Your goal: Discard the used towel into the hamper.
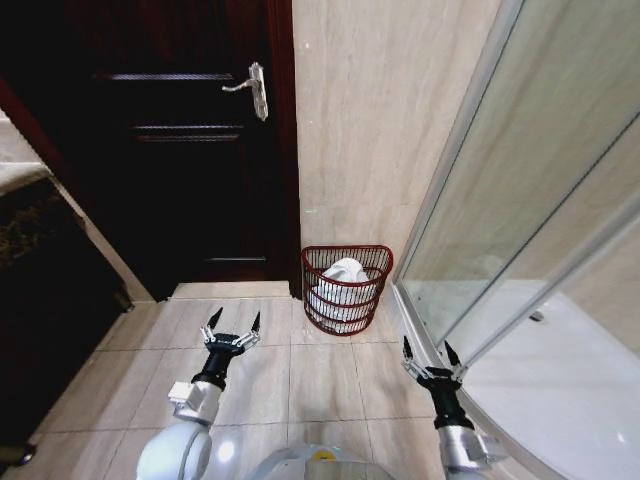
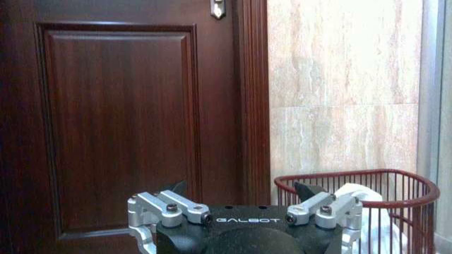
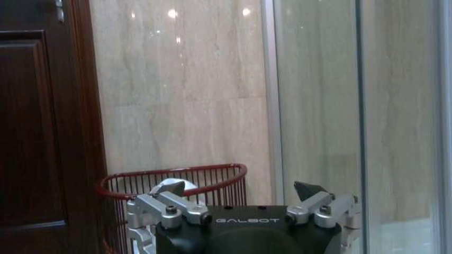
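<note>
The hamper is a small dark red wire basket standing on the floor against the beige wall, between the door and the shower enclosure. A white towel lies bunched inside it. The hamper with the towel inside sits ahead of my left gripper, and the hamper also stands beyond my right gripper. My left gripper hovers open and empty over the tiles, short of the hamper and to its left. Near the shower's threshold my right gripper is open and empty too.
A dark wooden door with a metal handle stands left of the hamper. The glass shower enclosure runs along the right, its curved threshold close to my right arm. A dark cabinet edges the left. Beige floor tiles lie between.
</note>
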Tool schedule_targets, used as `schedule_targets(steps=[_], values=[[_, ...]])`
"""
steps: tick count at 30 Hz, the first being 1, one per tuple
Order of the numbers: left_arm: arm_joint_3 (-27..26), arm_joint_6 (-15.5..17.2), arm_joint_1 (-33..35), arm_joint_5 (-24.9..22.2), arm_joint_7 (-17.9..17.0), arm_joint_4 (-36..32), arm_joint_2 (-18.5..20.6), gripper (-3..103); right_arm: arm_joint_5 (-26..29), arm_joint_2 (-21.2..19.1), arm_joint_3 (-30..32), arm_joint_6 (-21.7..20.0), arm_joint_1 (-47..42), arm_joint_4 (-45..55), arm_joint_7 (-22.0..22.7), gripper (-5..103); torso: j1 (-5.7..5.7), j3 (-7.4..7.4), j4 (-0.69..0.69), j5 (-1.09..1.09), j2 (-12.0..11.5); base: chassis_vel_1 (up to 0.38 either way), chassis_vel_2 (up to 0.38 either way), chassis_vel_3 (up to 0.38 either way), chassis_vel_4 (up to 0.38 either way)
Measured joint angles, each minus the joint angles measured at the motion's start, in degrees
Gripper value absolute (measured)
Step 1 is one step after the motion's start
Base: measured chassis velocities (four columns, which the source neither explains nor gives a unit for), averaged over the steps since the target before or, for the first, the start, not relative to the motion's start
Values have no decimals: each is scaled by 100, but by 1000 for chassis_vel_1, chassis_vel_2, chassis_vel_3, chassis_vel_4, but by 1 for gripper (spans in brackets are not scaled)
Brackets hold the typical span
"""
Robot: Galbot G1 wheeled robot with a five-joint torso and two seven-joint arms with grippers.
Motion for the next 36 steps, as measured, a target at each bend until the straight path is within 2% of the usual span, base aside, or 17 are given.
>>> schedule_targets(steps=[7, 26, 36], values=[[-25, -232, 72, 34, 0, 65, -4, 100, -61, 50, -18, 97, 19, -94, 19, 100, -55, -122, 0, 0, -175, 0, 0, 0, 0], [-45, -304, 43, 1, 1, 126, 26, 100, -104, 67, -99, 118, 97, -223, 10, 100, -64, -518, -2, 0, -595, 0, 0, 0, 0], [-33, -625, -33, -65, -142, 297, 10, 100, -259, 47, -238, 17, 114, -210, 241, 100, -65, -537, -2, 0, -609, 0, 0, 0, 0]])
